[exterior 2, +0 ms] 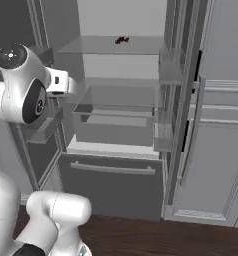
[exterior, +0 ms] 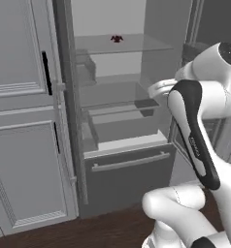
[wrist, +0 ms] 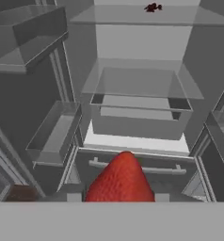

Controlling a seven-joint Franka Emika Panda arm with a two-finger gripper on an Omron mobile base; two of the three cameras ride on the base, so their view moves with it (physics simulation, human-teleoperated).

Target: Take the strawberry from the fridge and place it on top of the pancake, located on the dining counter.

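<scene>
Both jaws of the gripper point(wrist: 119, 196) are pressed in on the strawberry point(wrist: 119, 181); the red berry bulges up between them at the bottom of the hand view, pointed end up. No leafy cap is visible on it from here.

Hand is held in front of the open fridge point(exterior: 127, 179), facing into its pale interior. From the left base view the white arm point(exterior: 195, 131) crosses the right side of the opening.

Straight beyond the berry: lower drawer front with a long bar handle point(wrist: 137, 165). Above that, a clear crisper bin point(wrist: 140, 113). Above again, a glass shelf point(wrist: 132, 19).

Small dark red object point(wrist: 153, 7) sits on that upper shelf, near the back, well apart from the gripper. Too small to identify.

Door bins point(wrist: 52, 136) to the left in the hand view, clear-walled.

Light grey panelled cabinets point(exterior: 20, 145) stand just beside the fridge. Dark wood floor point(exterior: 103, 232) below.
</scene>
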